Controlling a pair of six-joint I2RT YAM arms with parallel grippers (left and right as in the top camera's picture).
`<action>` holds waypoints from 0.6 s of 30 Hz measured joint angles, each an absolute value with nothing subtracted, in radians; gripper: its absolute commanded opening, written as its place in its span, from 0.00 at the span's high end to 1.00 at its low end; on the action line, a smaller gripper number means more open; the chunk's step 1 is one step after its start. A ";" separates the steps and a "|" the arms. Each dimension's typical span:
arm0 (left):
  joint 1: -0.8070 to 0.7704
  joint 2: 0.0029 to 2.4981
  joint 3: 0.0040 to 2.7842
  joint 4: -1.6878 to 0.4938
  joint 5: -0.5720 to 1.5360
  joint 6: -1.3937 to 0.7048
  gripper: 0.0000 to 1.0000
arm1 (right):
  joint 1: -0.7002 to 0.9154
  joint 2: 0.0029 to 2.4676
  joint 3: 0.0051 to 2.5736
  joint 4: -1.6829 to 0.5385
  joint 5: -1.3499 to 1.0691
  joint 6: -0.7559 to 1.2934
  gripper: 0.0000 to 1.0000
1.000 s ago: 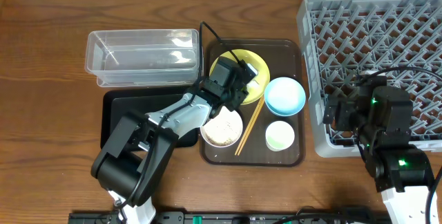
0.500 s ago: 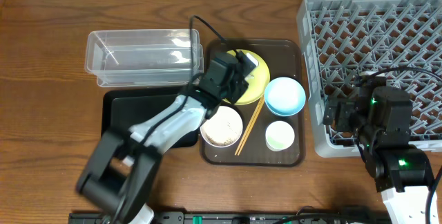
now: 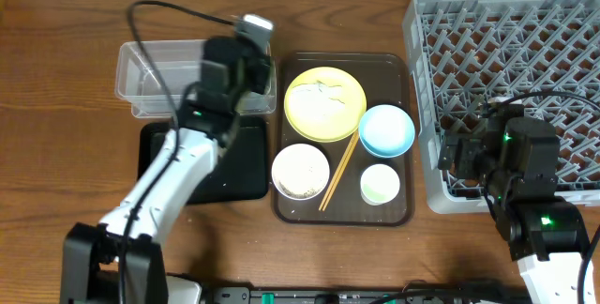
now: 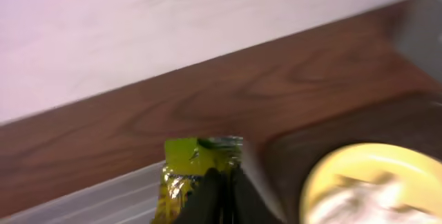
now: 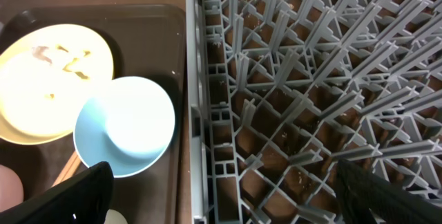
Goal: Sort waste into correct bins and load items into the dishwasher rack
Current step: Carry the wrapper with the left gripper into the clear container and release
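Above the clear tub (image 3: 159, 83), my left fingers (image 4: 208, 198) now hang pinched on the green wrapper (image 4: 197, 160), lifted away from the yellow plate (image 3: 324, 104); letting go here should bin it; my right fingers (image 5: 76, 195) stay wide beside the rack (image 3: 506, 41).

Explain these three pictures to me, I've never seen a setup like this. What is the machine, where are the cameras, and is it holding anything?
These are two robot arms at a wooden table. One picture looks down from above; the other two come from a small camera on each arm's wrist. On a brown serving tray sit a yellow plate, a blue bowl, a white bowl, a pale cup and chopsticks. Left of it are a clear tub and a black tray; on the right is a grey dishwasher rack. The left hand pinches a green snack wrapper near the tub's end. The right hand is open and empty, at the rack's edge.
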State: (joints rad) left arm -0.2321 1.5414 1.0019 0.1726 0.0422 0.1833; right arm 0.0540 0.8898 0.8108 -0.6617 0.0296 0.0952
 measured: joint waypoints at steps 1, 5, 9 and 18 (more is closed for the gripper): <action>-0.212 1.551 1.002 0.175 0.041 0.184 0.65 | 0.054 0.890 0.811 -0.662 0.030 0.095 0.01; -0.160 1.596 1.002 0.176 0.038 0.177 0.53 | 0.054 0.890 0.811 -0.662 0.030 0.095 0.01; -0.168 1.610 1.002 0.182 0.059 0.175 0.51 | 0.054 0.890 0.811 -0.662 0.029 0.095 0.01; -0.360 1.602 1.003 0.097 0.149 0.176 0.40 | 0.054 0.890 0.811 -0.662 0.030 0.095 0.01</action>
